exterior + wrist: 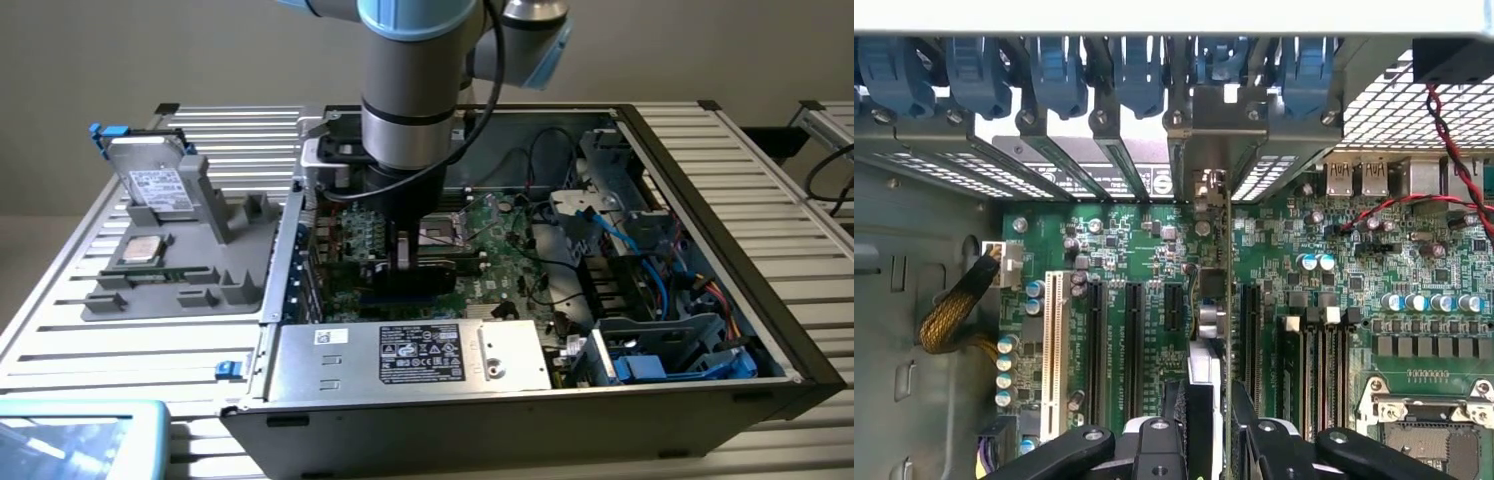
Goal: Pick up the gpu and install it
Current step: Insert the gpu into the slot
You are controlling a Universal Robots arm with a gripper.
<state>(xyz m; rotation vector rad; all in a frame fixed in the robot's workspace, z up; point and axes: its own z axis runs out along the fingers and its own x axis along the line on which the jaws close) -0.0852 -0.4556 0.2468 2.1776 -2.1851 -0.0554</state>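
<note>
You've got the open PC case [787,370] on the slatted table [80,330], arm [407,90] reaching straight down into it over the motherboard [501,245]. Pickup is done as far as I can judge: the grey parts tray [247,275] at the exterior view's left carries the hard drive [150,185] and other bits, but no card. The gpu [1222,300] is inside the case, standing on edge between the gripper [1209,425] fingers, which are closed in against its two faces (card seen edge-on, so the cooler side is hard to make out). Its silver bracket [1206,130] sits up at the rear slot openings, in line with one opening and beneath the row of blue retention clips [1139,75]. The card edge runs down along one of the black expansion slots [1249,330], with empty slots either side. What's left: I can't tell whether the edge connector is fully seated or just resting on the slot, and the gripper hasn't let go, so call it insertion stage, not finished.
</note>
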